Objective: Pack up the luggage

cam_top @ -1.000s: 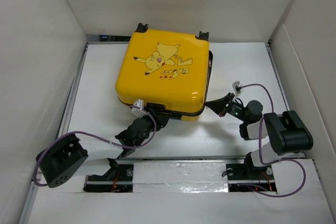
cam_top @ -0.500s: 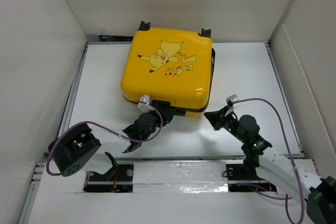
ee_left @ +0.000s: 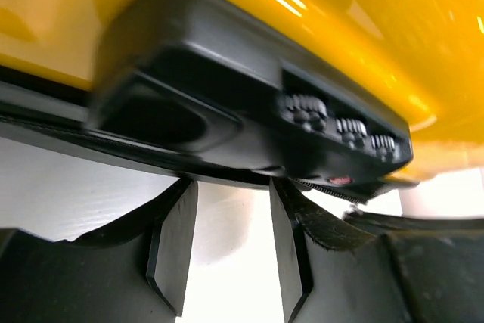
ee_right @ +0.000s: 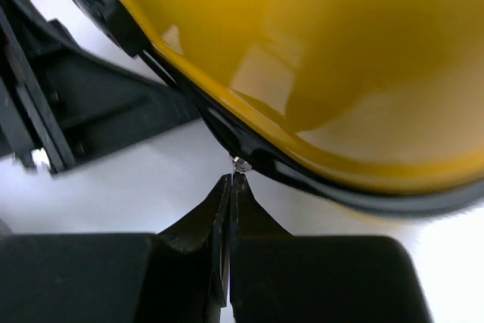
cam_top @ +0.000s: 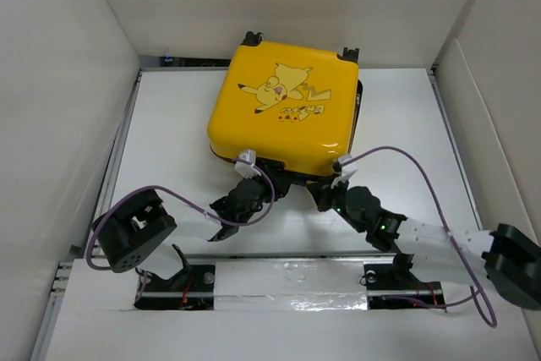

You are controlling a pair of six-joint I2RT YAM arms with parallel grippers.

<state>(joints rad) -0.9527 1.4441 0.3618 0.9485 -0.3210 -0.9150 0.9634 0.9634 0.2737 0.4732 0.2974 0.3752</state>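
Lying closed at the far middle of the surface (cam_top: 169, 133), the luggage (cam_top: 287, 112) looks stiff, glossy and likely slippery, so its black seam edge seems the best hold; the left claw (ee_left: 232, 187) sits part-open and holding on there, the right claw (ee_right: 231, 183) pressed shut beside it

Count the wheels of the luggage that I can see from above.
2. One wheel at the far left corner of the luggage, the other wheel at the far right corner. More may be hidden underneath.
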